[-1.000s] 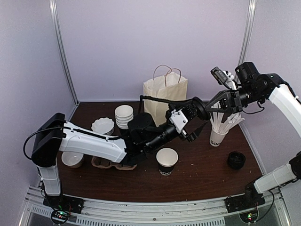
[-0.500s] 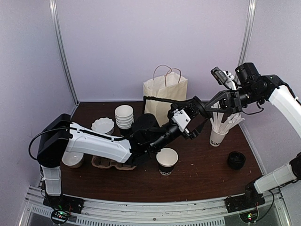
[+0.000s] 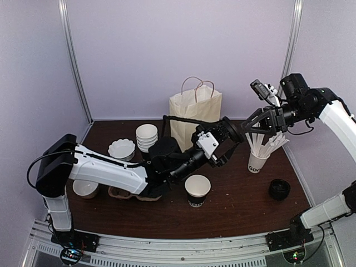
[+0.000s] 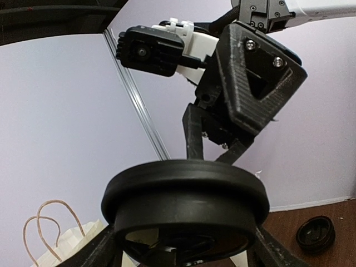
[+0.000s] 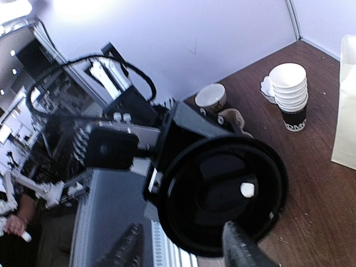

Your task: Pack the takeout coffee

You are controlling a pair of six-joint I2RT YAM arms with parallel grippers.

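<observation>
My cup (image 3: 197,190) stands open-topped near the table's front edge. Above it, my left gripper (image 3: 222,139) is clamped on the black lid (image 4: 183,189). My right gripper (image 3: 248,124), fingers apart, meets the lid's far rim. The bag (image 3: 194,111) stands behind.

brown table (image 3: 239,214) carries a paper bag (image 3: 194,108), cup stack (image 3: 147,137), open cup (image 3: 197,190), spare lid (image 3: 279,189)

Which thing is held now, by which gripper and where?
The left gripper holds the black lid by opposite sides of its rim. The right gripper stands at the far rim, jaws apart; contact cannot be told.
</observation>
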